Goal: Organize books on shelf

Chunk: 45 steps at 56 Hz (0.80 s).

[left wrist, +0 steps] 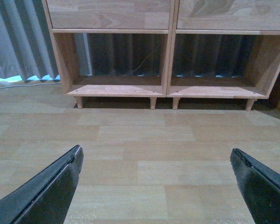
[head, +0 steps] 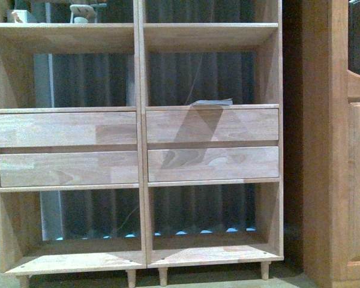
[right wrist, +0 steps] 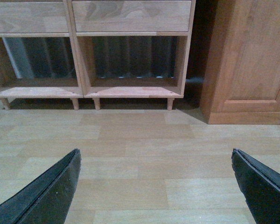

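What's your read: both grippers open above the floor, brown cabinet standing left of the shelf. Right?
One slip: the front view shows the brown cabinet standing right of the shelf, not left. The left gripper and right gripper are both open above the floor.

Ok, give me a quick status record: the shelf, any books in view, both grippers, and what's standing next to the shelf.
shelf: pale wood, two columns, four drawers at mid-height, short legs on the floor
books: one thin grey flat thing lying in the right middle cubby, possibly a book; no others seen
left gripper: open, holding nothing, above the floor
right gripper: open, holding nothing, above the floor
beside shelf: redder brown cabinet on its right
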### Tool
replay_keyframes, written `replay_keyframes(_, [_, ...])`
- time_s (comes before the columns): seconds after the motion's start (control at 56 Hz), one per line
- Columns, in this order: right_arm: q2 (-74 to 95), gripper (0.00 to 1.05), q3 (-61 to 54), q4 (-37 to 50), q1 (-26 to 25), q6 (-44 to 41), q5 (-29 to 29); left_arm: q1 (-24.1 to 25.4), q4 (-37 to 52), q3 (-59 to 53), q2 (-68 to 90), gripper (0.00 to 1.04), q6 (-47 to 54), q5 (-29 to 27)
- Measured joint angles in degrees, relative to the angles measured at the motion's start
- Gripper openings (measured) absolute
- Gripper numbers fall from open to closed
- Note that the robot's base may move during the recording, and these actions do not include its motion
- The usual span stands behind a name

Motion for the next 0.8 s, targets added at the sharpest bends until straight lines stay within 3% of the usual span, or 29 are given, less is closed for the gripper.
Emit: replay_keyframes(0.804, [0.00, 0.98, 0.00, 0.00, -0.02, 0.00, -0.15, 0.00, 0.00, 0.00, -0.02, 0.97, 0.00, 0.07])
